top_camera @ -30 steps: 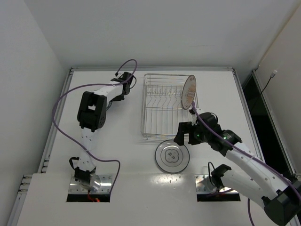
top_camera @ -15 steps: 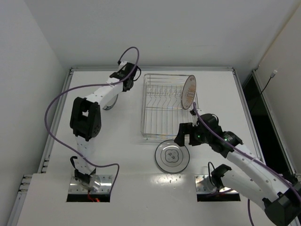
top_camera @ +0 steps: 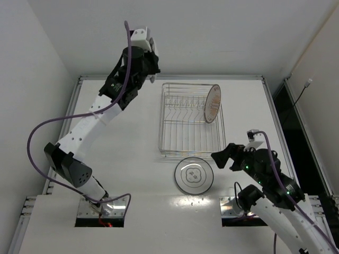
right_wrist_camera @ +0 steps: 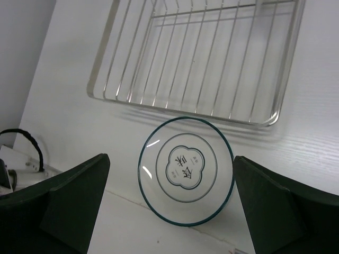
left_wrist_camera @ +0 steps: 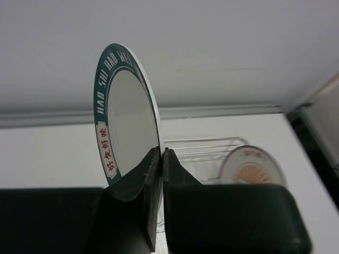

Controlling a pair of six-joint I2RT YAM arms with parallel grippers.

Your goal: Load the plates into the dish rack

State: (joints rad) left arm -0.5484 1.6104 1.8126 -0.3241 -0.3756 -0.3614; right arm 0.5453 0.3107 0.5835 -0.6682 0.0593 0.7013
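My left gripper (left_wrist_camera: 160, 151) is shut on the lower rim of a white plate with a dark green lettered rim (left_wrist_camera: 130, 121) and holds it upright, high in the air. From above, that gripper (top_camera: 145, 58) hangs left of the dish rack (top_camera: 161, 121); I cannot make out its plate there. A white plate with an orange centre (top_camera: 212, 103) stands on edge at the rack's right end, also visible behind the left fingers (left_wrist_camera: 253, 169). A greyish glassy plate (top_camera: 194, 175) lies flat in front of the rack. My right gripper (top_camera: 225, 157) is open just right of it, well above the table.
The rack's upright tines (top_camera: 183, 103) run along its far half, left of the orange plate. The table ends at a raised back edge (top_camera: 169, 77) against the wall, and a dark gap (top_camera: 288, 116) runs along its right side. A purple cable (top_camera: 39, 132) loops off the left arm.
The left arm has swung up from the table left of the rack, lifting its plate high. The right arm has drawn back from the rack's front right corner towards the near right.
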